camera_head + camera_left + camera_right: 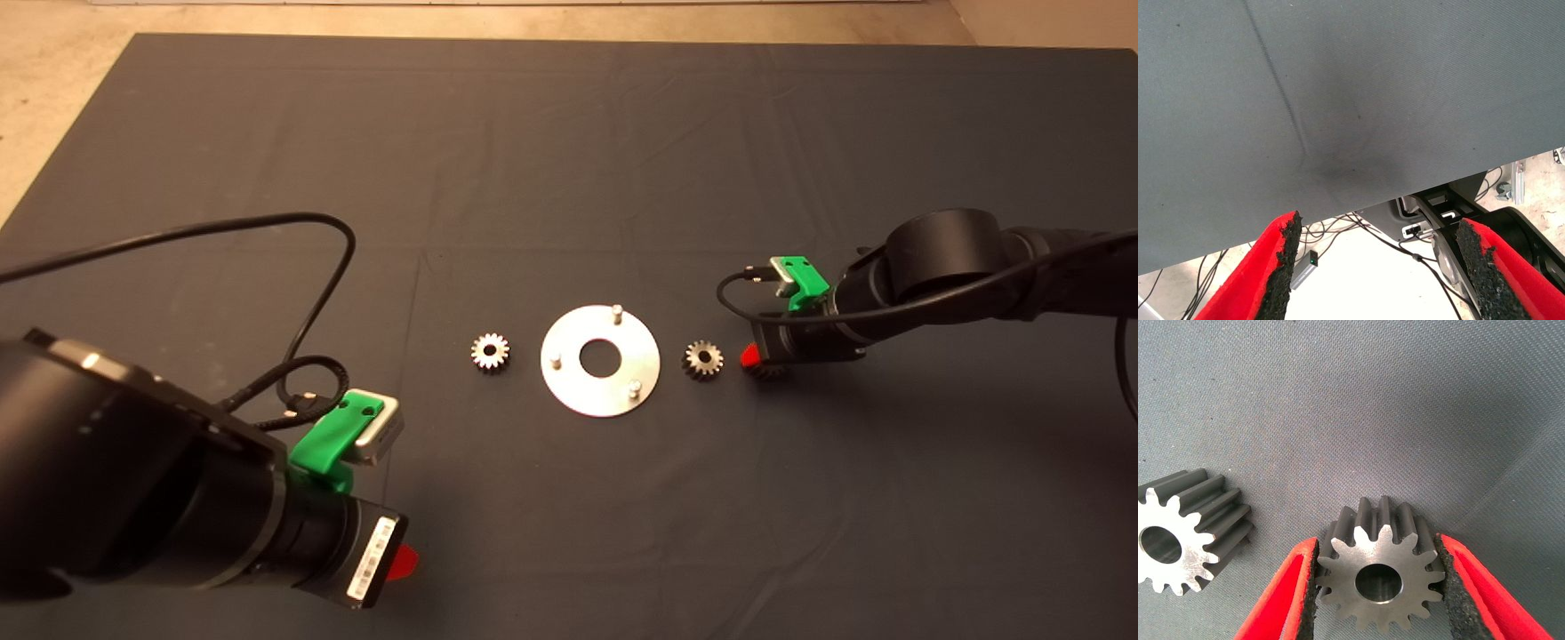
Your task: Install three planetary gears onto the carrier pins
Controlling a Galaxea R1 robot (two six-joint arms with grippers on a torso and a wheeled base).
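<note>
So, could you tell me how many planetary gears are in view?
3: one gear left of the disc, one right of it, one between the right gripper's fingers.

The mat (569,160) is seen as a dark, matt woven cloth with a fine weave and faint creases. The disc (569,382) at its middle is made of smooth, bright, satin-finished metal, and the carrier pins (615,311) upon it are of polished metal. The planetary gears (490,352) beside the disc are of metal: their faces are brushed and scratched, their teeth darker and duller. The gear (1381,577) gripped in the right hand (1381,587) is pressed by rough, black, grainy pads (1313,587) backed by smooth red plastic. The same rough pads (1288,260) are borne by the left hand (1378,267).
</note>
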